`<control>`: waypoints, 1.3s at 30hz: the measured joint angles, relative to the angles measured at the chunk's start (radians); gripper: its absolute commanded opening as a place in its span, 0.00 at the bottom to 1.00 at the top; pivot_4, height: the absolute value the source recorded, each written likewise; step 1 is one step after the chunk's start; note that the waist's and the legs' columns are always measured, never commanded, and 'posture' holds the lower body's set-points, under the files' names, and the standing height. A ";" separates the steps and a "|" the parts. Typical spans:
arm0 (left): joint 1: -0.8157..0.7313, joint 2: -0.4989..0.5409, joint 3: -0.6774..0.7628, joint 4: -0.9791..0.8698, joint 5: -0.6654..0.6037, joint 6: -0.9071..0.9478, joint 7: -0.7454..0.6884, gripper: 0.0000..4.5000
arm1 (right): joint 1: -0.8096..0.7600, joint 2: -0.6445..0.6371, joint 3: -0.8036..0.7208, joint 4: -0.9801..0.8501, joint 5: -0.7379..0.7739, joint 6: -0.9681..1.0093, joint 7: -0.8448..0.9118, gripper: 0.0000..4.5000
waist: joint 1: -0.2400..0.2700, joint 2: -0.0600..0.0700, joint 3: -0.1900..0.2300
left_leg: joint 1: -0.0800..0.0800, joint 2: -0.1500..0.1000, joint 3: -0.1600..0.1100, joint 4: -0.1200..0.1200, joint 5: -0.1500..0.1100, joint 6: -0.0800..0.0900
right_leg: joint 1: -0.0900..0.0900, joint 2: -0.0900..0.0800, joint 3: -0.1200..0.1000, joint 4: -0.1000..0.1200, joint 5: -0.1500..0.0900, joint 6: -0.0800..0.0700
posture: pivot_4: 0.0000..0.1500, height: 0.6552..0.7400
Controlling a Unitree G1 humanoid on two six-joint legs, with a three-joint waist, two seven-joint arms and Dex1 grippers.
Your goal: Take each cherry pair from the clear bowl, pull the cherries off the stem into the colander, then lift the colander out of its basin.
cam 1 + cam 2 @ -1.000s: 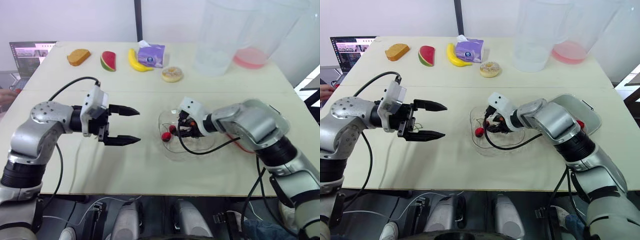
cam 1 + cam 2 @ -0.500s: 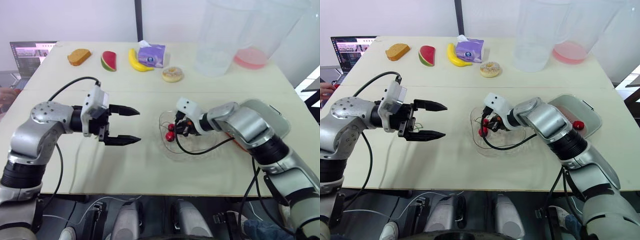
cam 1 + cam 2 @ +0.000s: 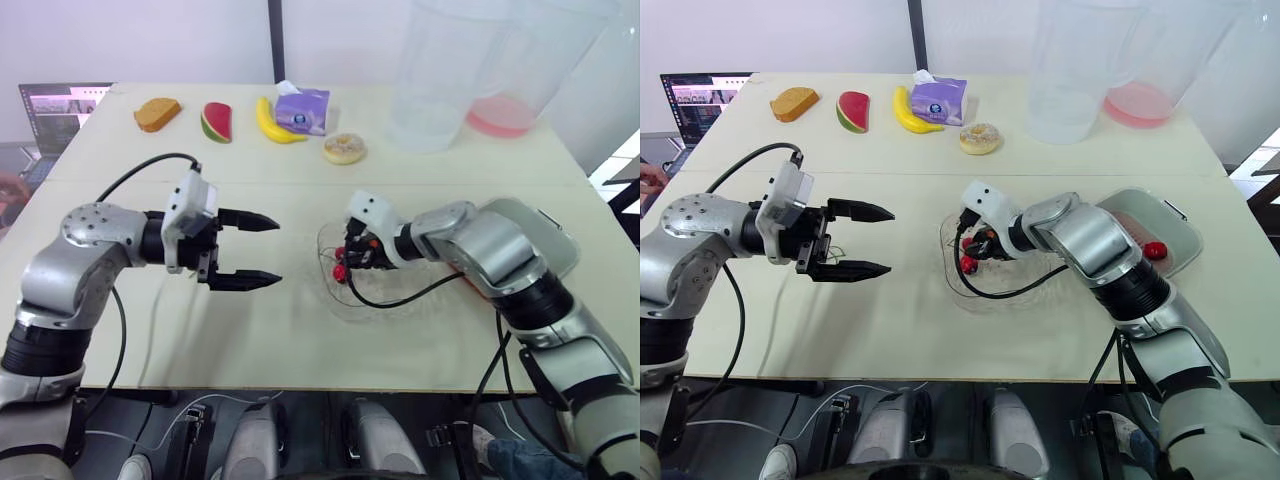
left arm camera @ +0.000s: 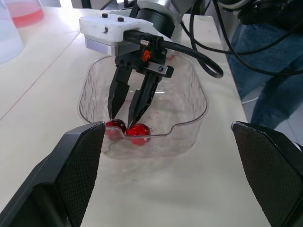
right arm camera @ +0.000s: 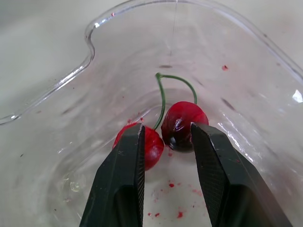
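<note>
Right gripper [image 5: 166, 130] is down inside the clear bowl [image 4: 201, 94], fingers apart by a narrow gap, tips at the cherry pair [image 5: 182, 120]. The darker cherry sits in the gap and the redder one is just beside one finger. The green stem [image 5: 161, 94] arches up behind them, both cherries on it. No firm pinch visible, so I'd call it not yet grabbed.

Left gripper [image 3: 275, 250] hovers over bare table to the left of the bowl, well apart from it, fingers spread wide, holding nothing, pointed toward the bowl.

Colander [image 3: 1140, 228] sits in its basin [image 3: 1185, 235] on the right side of the table, partly hidden behind the right arm. One red cherry [image 3: 1155, 250] shows in it; any more are hidden.

Progress, as a judgement:
- Some cherries appear to be in the colander already.
- This looks like the only pair left in the bowl.
- Left to do: close on the pair, lift it out, pull both cherries off the stem into the colander, then lift the colander out of the basin, which hasn't been done.

Probably past the middle, but the closing steps are all open.
</note>
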 measured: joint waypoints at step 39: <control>-0.011 0.000 -0.009 0.002 0.003 0.013 0.021 1.00 | 0.002 0.079 0.025 0.094 -0.048 -0.030 0.020 0.31 | -0.001 0.000 0.000 | 0.000 0.000 0.000 0.000 0.000 0.000 | 0.000 0.000 0.000 0.000 0.000 0.000 | 1.00 1.00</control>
